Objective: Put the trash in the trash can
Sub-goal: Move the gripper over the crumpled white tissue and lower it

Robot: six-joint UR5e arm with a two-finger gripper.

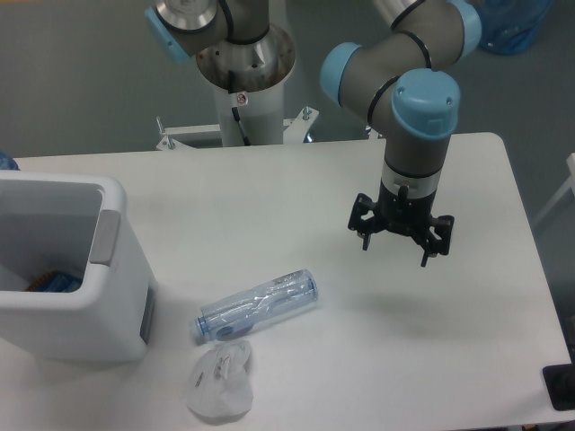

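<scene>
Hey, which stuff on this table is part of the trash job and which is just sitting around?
For the job:
- clear plastic bottle
- crumpled white wad
- white trash can
- claw, empty above the table

Just there:
- dark object at the table's right corner
- something orange and blue already inside the can

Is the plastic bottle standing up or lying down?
Lying down: the bottle rests on its side on the table, between the trash can and the gripper.

One bottle [258, 306] and one wad [218, 383] lie lower centre; one bin [112, 296] stands left; one tool [402, 241] hangs right.
</scene>
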